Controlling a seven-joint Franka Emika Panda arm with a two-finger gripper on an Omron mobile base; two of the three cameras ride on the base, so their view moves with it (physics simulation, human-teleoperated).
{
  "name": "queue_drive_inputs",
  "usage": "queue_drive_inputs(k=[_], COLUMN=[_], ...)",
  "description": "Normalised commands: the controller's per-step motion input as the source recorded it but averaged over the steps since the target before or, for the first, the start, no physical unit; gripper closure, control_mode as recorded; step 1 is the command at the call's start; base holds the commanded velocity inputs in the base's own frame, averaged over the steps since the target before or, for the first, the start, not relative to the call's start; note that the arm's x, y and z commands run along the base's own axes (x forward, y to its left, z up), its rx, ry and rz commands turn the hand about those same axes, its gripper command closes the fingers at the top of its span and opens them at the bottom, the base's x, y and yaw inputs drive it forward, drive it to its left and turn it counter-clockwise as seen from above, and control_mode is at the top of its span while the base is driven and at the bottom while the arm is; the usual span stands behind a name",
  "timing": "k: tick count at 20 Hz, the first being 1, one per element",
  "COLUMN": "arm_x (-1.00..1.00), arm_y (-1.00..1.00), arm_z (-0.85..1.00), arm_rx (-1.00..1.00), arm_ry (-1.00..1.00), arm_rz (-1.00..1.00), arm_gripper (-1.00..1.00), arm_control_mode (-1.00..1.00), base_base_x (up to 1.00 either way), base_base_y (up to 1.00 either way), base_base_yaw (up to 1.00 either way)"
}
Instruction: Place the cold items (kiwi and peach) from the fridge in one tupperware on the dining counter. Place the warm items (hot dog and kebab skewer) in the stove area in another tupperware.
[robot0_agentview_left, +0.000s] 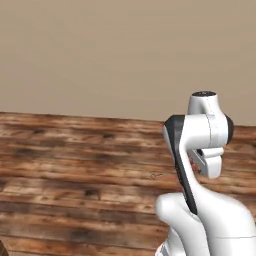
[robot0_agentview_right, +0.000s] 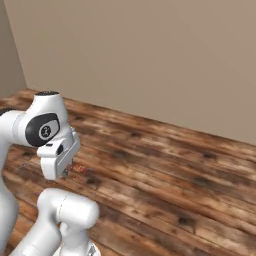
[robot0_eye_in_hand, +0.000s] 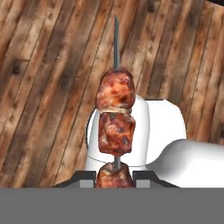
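Note:
My gripper (robot0_eye_in_hand: 114, 177) is shut on the kebab skewer (robot0_eye_in_hand: 115, 118). The skewer carries three browned meat chunks on a thin grey stick, and its point stretches away from the hand over wooden planks. Its lowest chunk sits between the two dark fingertips (robot0_eye_in_hand: 85, 176). In the left base view the arm is folded close to the base, with the gripper (robot0_agentview_left: 198, 169) tucked under the wrist. A small reddish bit of the kebab skewer (robot0_agentview_right: 78, 169) peeks out beside the hand in the right base view.
A floor of reddish-brown wooden planks (robot0_agentview_left: 75, 170) spreads ahead of the base to a plain beige wall (robot0_agentview_left: 100, 55). In the right base view, the wall (robot0_agentview_right: 150, 60) runs diagonally, with a corner at the far left.

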Motion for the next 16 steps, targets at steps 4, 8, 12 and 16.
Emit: queue_drive_inputs(k=[4,8,12,16], arm_x=[0.00,0.00,0.00,0.00], arm_y=[0.00,0.00,0.00,0.00], arm_z=[0.00,0.00,0.00,0.00], arm_rx=[0.00,0.00,0.00,0.00], arm_ry=[0.00,0.00,0.00,0.00], arm_rz=[0.00,0.00,0.00,0.00], arm_gripper=[1.00,1.00,1.00,1.00], arm_control_mode=[1.00,1.00,1.00,1.00], base_base_x=[1.00,1.00,1.00,1.00], base_base_y=[0.00,0.00,0.01,0.00], base_base_yaw=[0.28,0.40,0.57,0.70])
